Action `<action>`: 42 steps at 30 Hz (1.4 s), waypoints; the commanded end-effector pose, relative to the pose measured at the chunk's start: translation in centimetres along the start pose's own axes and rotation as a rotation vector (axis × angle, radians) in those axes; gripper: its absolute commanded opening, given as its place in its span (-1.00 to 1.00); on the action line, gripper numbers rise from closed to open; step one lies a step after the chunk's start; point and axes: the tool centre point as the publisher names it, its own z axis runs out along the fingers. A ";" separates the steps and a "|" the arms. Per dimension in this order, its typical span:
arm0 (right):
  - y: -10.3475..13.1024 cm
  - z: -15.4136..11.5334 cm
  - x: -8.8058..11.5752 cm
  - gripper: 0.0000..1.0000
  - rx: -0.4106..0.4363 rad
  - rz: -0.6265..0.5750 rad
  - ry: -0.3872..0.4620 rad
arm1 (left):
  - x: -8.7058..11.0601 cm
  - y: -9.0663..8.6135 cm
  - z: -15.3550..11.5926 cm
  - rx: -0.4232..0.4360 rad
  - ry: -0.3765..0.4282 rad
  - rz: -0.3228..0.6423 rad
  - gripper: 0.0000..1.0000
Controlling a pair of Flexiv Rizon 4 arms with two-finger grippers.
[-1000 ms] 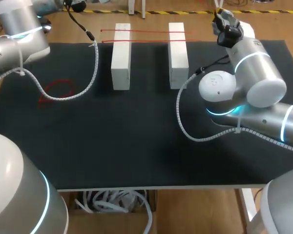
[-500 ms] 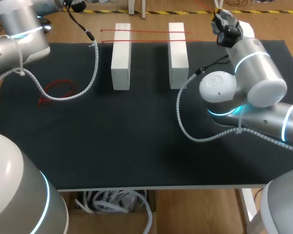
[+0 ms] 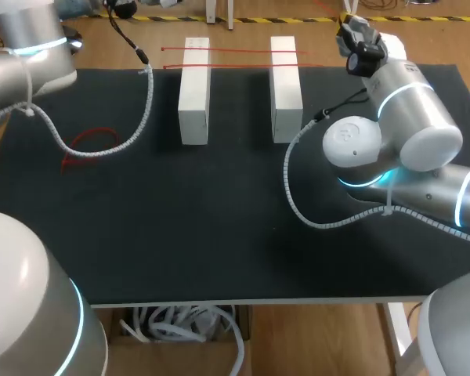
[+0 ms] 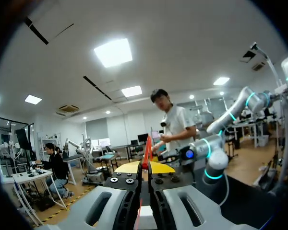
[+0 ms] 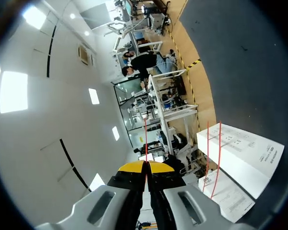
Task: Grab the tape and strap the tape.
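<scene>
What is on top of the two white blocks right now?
Two red tape strands lie across the far ends of the left white block and the right white block, bridging the gap. What lies beneath the blocks is covered.

Head view: bright, even light from overhead, no hard shadows. Black mat (image 3: 219, 235) looks flat, no glare. Faint soft shade beside left block (image 3: 193, 94) & right block (image 3: 286, 86) at 12 o'clock. Right arm (image 3: 407, 133) at 3 o'clock has soft sheen on its shell + glowing cyan rings, left arm (image 3: 23, 55) at 10 likewise. Wrist views: ceiling panels (image 4: 114, 51) blown out white. Left gripper (image 4: 146, 165) & right gripper (image 5: 146, 167) each pinch red tape (image 4: 147, 148). Their yellow tips are well lit, grey bodies mildly shaded.
</scene>
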 end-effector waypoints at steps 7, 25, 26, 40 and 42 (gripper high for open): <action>0.4 -1.1 0.2 -1.00 0.036 -0.048 -0.029 | 1.1 -1.0 1.4 -0.597 0.085 -0.066 -1.00; 0.8 -1.7 0.1 -1.00 0.038 -0.118 -0.033 | 0.8 0.5 -0.1 -1.277 -0.115 -0.061 -1.00; 0.8 -1.7 0.1 -1.00 0.037 -0.120 -0.036 | 0.8 0.5 -0.1 -1.277 -0.115 -0.061 -1.00; 0.1 -1.4 0.2 -1.00 0.064 -0.128 -0.018 | 0.8 0.5 -0.1 -1.277 -0.115 -0.061 -1.00; 0.0 -1.3 0.3 -1.00 0.071 -0.131 -0.014 | 0.8 0.5 -0.1 -1.277 -0.115 -0.061 -1.00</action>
